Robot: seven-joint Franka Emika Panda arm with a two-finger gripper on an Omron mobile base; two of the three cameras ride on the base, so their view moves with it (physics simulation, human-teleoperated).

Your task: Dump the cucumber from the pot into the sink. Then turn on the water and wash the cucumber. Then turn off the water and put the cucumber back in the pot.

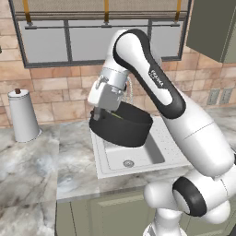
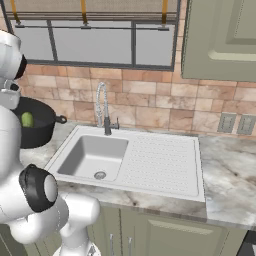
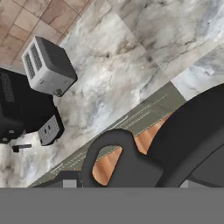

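My gripper (image 1: 98, 112) is shut on one loop handle (image 3: 114, 154) of the black pot (image 1: 121, 126), holding it tilted in the air over the counter left of the white sink (image 1: 105, 162). In the right base view the pot (image 2: 39, 127) hangs left of the sink (image 2: 162, 165), and the bright-green cucumber (image 2: 27, 119) lies inside it against the wall. The square basin (image 2: 92, 155) with its round drain (image 2: 100, 175) holds nothing. The steel gooseneck faucet (image 2: 102, 107) stands behind the basin, and no stream runs from it.
A tall white canister (image 1: 22, 115) stands on the marble counter at the left. A grey toaster (image 3: 49, 66) and a black appliance (image 3: 19, 113) sit on the counter below the hand. Wall outlets (image 2: 236, 123) and an upper cabinet (image 2: 220, 35) are at the right.
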